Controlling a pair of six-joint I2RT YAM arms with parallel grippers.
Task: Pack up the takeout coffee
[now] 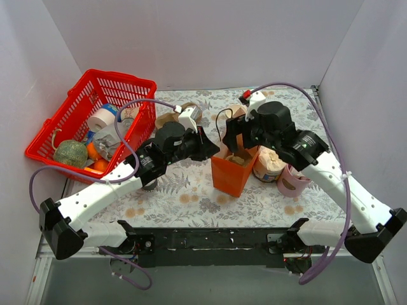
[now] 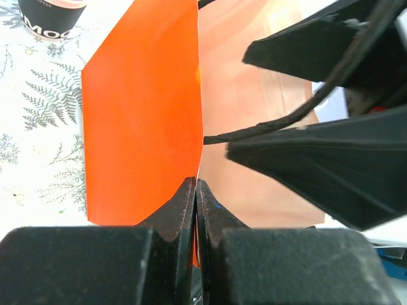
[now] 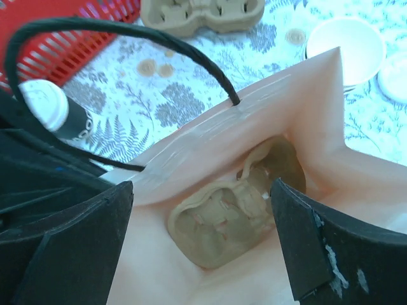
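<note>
The takeout coffee point(image 3: 56, 113), a dark cup with a white lid, stands on the patterned cloth left of the orange paper bag point(image 1: 233, 173). Its dark body point(image 2: 49, 18) shows at the top left of the left wrist view. My left gripper point(image 2: 196, 185) is shut on the bag's left top edge point(image 2: 143, 114), holding the mouth apart. My right gripper point(image 3: 202, 190) hangs open just over the bag's mouth, nothing between its fingers. A cardboard cup carrier point(image 3: 226, 222) lies at the bottom of the bag.
A red basket point(image 1: 46, 157) of groceries stands at the left. A second cardboard carrier point(image 3: 203, 16) lies behind the bag. A labelled tub and a pink cup point(image 1: 294, 182) stand right of the bag. A white bowl point(image 3: 346, 39) sits at the back.
</note>
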